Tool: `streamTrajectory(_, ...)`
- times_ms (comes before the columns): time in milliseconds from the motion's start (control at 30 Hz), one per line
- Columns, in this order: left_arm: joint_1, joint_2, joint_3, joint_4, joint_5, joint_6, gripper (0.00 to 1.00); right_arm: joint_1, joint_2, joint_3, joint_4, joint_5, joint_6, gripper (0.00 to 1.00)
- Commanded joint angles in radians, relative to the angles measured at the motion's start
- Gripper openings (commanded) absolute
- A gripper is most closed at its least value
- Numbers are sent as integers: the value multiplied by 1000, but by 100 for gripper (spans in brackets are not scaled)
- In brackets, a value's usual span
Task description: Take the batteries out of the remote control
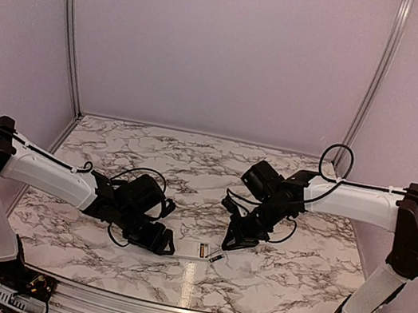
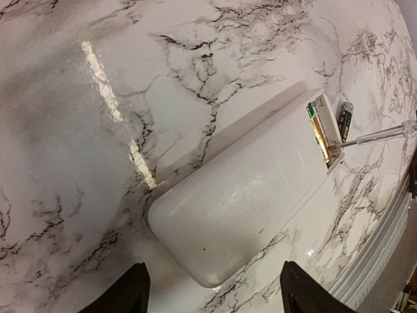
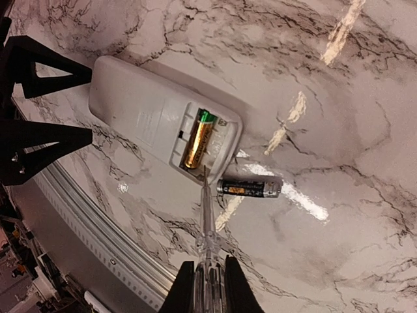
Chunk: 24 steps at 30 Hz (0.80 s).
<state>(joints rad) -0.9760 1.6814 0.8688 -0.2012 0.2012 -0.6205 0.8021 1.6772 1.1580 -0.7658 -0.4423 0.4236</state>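
Right gripper (image 3: pixel 207 268) sits lowest in its wrist view, its black fingers clamped on the clear handle of a thin metal rod (image 3: pixel 206 208). The rod points away from the camera, and its tip rests at the edge of the battery recess (image 3: pixel 199 140) in the remote control (image 3: pixel 140 107). The remote control lies flat on the marble table (image 3: pixel 339 130) near its front edge, back side up and the recess uncovered. One golden battery (image 3: pixel 197 138) with a green end sits in the recess. The slot next to it holds nothing. A dark battery (image 3: pixel 249 188) with a gold end lies on the table just beside that end of the remote, close to the rod's shaft.

At the opposite, rounded end of the remote, the left gripper (image 2: pixel 215 287) stands with its jaws spread wide, one finger on each side of the white body. Whether the fingers touch it is not clear.
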Motion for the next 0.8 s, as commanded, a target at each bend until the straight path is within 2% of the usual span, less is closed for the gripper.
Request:
streamTrajectory(0, 5, 28, 44, -31, -3, 19, 72, -1, -17, 33, 36, 16, 26, 0)
streamTrajectory(400, 5, 61, 55, -41, -2, 13, 63, -9, 4, 29, 106, 10, 50, 0)
streamTrajectory(767, 6, 80, 73, -39, -17, 6, 52, -12, 22, 37, 76, 53, 53, 0)
